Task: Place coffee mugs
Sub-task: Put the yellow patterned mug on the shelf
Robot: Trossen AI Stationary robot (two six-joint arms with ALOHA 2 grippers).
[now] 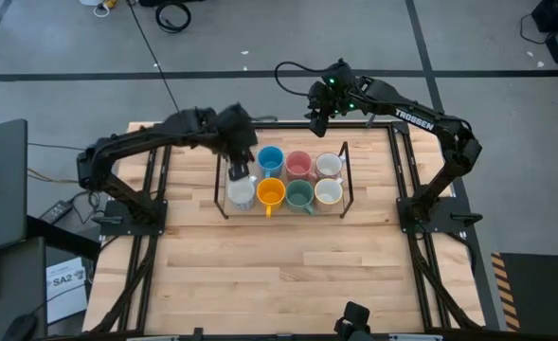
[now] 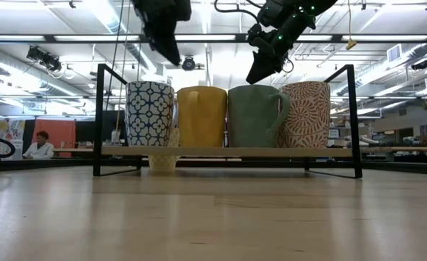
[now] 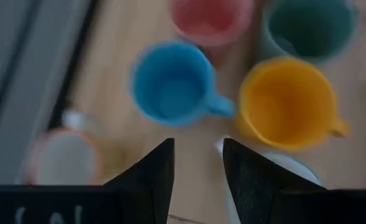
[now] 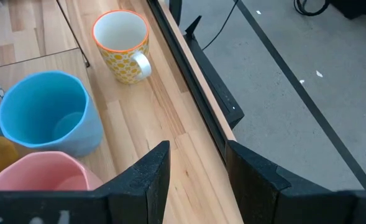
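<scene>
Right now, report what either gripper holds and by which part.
Nothing held. Left gripper open, empty above the white mug; right gripper open, empty over the table edge.

The table [image 1: 288, 275] is pale wood with a smooth, slightly shiny top, the mugs [image 1: 271, 159] look like smooth shiny ceramic, and the rack [image 2: 354, 119] has thin black metal bars.
</scene>
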